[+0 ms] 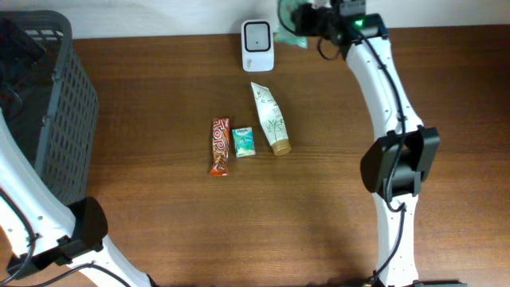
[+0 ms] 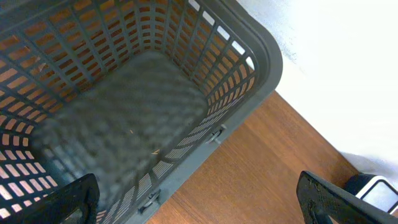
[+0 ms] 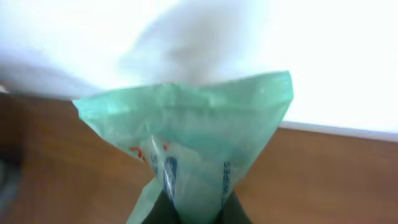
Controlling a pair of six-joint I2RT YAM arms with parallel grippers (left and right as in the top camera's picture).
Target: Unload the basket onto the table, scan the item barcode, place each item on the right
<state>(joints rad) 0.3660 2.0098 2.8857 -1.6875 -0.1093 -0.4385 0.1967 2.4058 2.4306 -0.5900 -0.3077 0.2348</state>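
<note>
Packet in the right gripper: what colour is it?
Pale green packet with blue and red print; right wrist view shows it best.

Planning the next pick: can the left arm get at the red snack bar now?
Probably yes: the left end effector hangs open and empty over the basket, and the snack bar lies uncovered on bare table.

White arms (image 1: 381, 72); black joints (image 1: 398, 163)

packet (image 3: 186, 124): was pale green, with red and blue print
basket (image 2: 261, 56): was dark grey lattice
table (image 1: 319, 223): was brown woodgrain
</note>
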